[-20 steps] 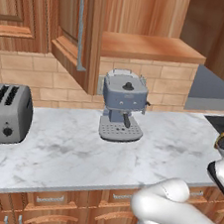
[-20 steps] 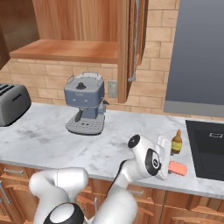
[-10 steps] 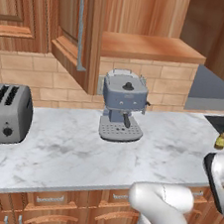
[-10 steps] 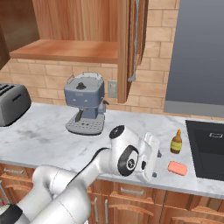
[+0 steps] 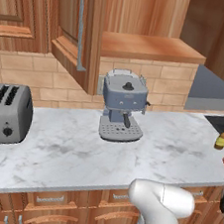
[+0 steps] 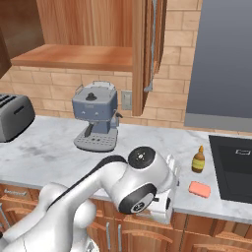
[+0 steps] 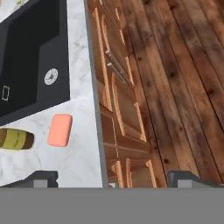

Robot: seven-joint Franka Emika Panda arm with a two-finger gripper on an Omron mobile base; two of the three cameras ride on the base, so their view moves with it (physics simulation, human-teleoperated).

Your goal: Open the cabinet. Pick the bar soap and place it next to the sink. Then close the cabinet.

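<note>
The bar soap (image 6: 199, 189) lies on the white marble counter (image 6: 44, 147) near its front edge, in front of the amber bottle (image 6: 198, 160) and left of the dark sink (image 6: 236, 167). The gripper (image 7: 113, 180) hangs spread wide and empty past that front edge, above the wooden floor (image 7: 183, 78). The cabinet (image 6: 147, 49) stands open over the coffee machine (image 6: 96, 120); a toaster (image 5: 4, 112) sits toward the counter's left end.

Counter count: one toaster (image 5: 4, 114), one coffee machine (image 5: 123, 105), one amber bottle (image 6: 198, 160), one bar soap (image 6: 199, 189). One sink (image 6: 235, 166), one cabinet (image 5: 77, 27) with its door swung open. Several low drawers (image 7: 117, 65) below; total unclear.
</note>
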